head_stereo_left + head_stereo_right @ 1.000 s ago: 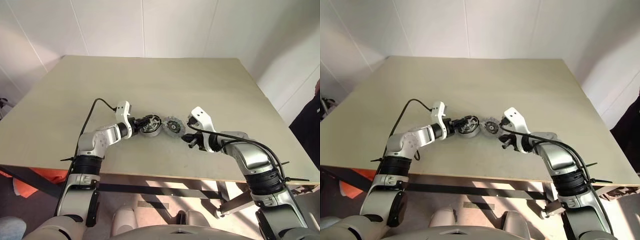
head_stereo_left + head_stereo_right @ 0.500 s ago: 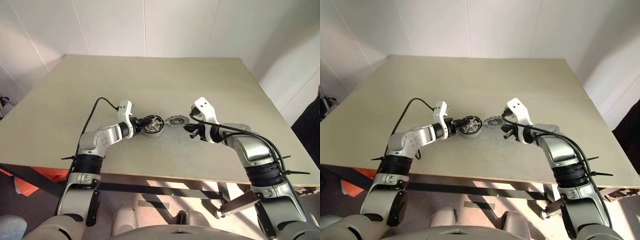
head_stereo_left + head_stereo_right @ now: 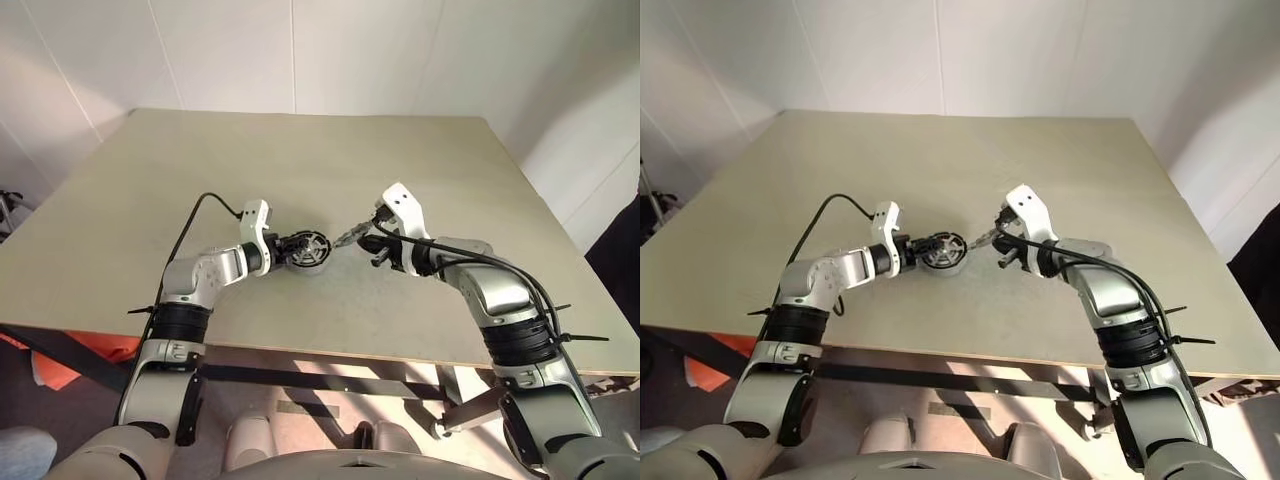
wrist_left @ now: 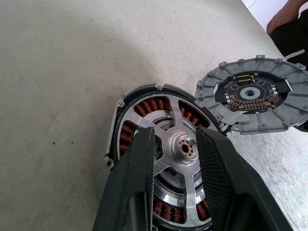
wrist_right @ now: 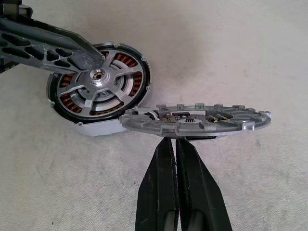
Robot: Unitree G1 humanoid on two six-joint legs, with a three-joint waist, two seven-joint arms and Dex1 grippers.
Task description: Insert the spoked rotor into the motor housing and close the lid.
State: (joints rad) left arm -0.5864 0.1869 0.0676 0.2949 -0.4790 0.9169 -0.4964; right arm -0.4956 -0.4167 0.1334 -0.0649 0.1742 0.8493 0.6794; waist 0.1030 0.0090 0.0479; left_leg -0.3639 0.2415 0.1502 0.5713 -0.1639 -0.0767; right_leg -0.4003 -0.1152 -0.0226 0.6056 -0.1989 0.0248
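Observation:
The motor housing (image 3: pixel 305 250) lies on the table, copper windings (image 4: pixel 149 104) showing. Inside it sits the spoked rotor (image 4: pixel 185 147). My left gripper (image 4: pixel 176 134) reaches over it from the left, its fingers (image 5: pixel 48 38) straddling the hub and part open around the rotor's middle. The lid (image 5: pixel 192 120), a grey notched disc, hangs tilted just right of the housing, with one edge near the housing's rim. My right gripper (image 5: pixel 172 140) is shut on the lid's near edge. In the left eye view the lid (image 3: pixel 345 237) hangs off the table in front of the right gripper (image 3: pixel 358 236).
The beige table (image 3: pixel 400 160) stretches wide behind and to both sides, with white walls beyond. A person's dark sleeve (image 3: pixel 618 250) shows past the right edge, and a hand (image 4: pixel 288 14) beyond the lid. Something orange (image 3: pixel 50 365) lies under the table's left front.
The right gripper has risen and moved toward the housing, lifting the lid from flat on the table to a tilted hold beside the housing. The left gripper has stayed on the rotor.

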